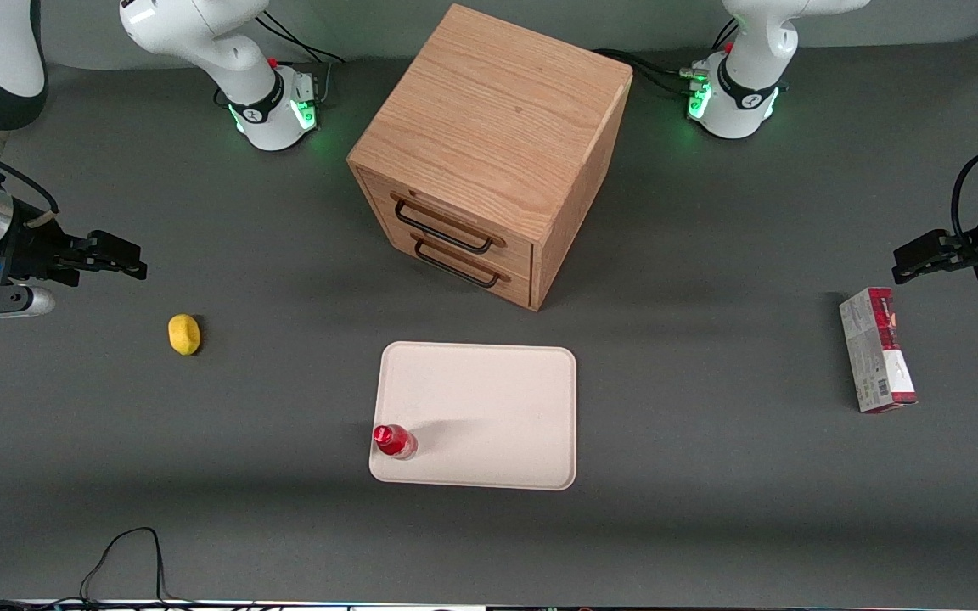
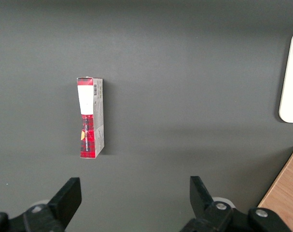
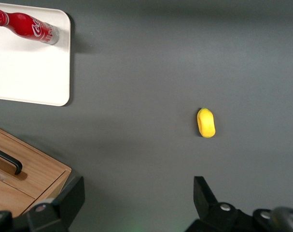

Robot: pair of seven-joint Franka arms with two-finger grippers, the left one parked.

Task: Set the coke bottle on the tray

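The coke bottle (image 1: 393, 441) stands upright on the pale cream-pink tray (image 1: 489, 399), in the tray's near corner toward the working arm's end. The wrist view shows the red bottle (image 3: 28, 27) with white script on the tray (image 3: 30, 72). My gripper (image 1: 120, 257) hangs well away from the tray, toward the working arm's end of the table, above bare mat. Its fingers (image 3: 69, 198) stand wide open with nothing between them.
A yellow lemon (image 1: 184, 334) lies on the mat near my gripper, nearer the front camera. A wooden two-drawer cabinet (image 1: 489, 153) stands farther from the camera than the tray. A red-and-white carton (image 1: 877, 350) lies toward the parked arm's end.
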